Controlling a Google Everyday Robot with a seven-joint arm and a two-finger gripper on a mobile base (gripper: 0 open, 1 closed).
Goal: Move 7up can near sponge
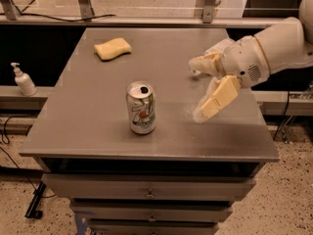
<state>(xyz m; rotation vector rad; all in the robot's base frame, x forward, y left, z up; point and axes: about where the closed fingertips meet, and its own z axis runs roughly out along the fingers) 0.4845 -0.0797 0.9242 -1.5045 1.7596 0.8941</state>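
Observation:
The 7up can [142, 107] stands upright on the grey table [88, 126], near the front and a little left of centre. Its top is open. The pale yellow sponge [113, 48] lies at the back left of the table, well apart from the can. My gripper [199, 89] hangs over the table to the right of the can, about a can's height away from it. Its two cream fingers [216, 99] are spread apart and hold nothing.
A clear plastic bottle [221, 45] lies on the table behind my gripper, mostly hidden by it. A white pump dispenser [22, 80] stands on a ledge to the left of the table. Drawers [146, 192] sit under the tabletop.

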